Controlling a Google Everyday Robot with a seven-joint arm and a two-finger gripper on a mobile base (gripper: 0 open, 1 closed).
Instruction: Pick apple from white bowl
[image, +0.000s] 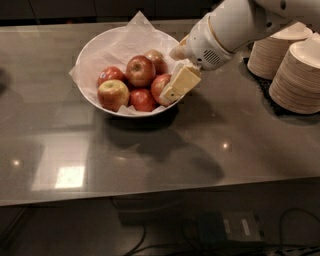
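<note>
The white bowl (100, 47), lined with crinkled white paper, stands on the grey table and holds several apples. A red-orange apple (158, 86) lies at the bowl's right side. My gripper (172, 89), cream-coloured at the end of the white arm (230, 27), reaches down from the upper right and sits against this apple's right side, over the bowl's rim. It hides part of the apple. Another red apple (140, 70) lies at the middle of the pile. A yellow-green apple (113, 94) lies at the front left and a small red one (143, 99) at the front.
Two stacks of beige paper bowls (297, 75) stand on a dark mat at the right, close behind my arm. The grey table (150, 155) stretches to its front edge below the bowl. Cables lie on the floor under the table.
</note>
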